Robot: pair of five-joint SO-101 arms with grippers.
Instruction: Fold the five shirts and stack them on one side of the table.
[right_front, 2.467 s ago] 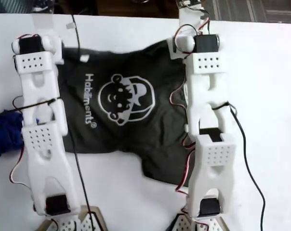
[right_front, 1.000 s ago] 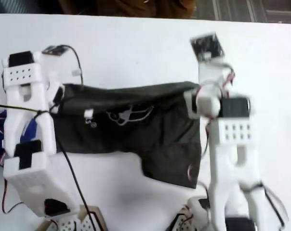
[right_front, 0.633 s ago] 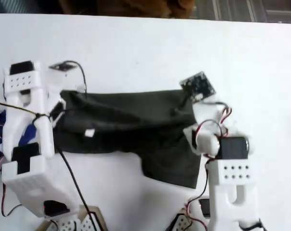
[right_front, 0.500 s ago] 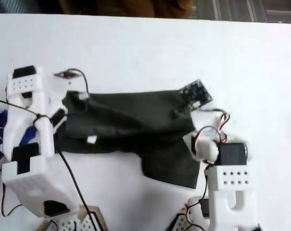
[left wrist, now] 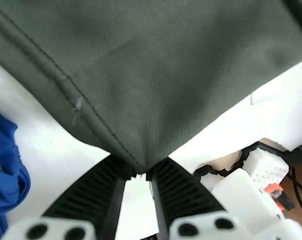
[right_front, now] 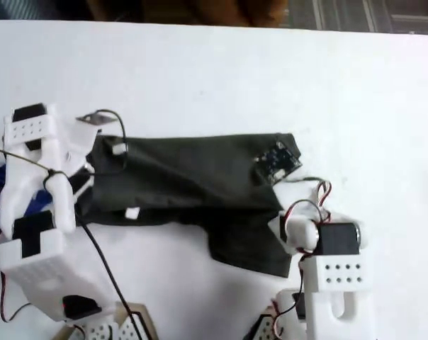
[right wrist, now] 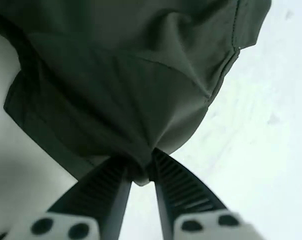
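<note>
Shirt [right_front: 193, 184] now lies doubled over: left gripper [left wrist: 140, 174] and right gripper [right wrist: 139, 172], each pinching a corner, carry its far edge nearward; first fold looks nearly done.

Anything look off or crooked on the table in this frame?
Yes. The dark shirt is folded unevenly: a corner flap sticks out below the fold on the right arm's side. A blue cloth lies bunched beside the left arm. The left hand and right hand each pinch the shirt's edge.
</note>
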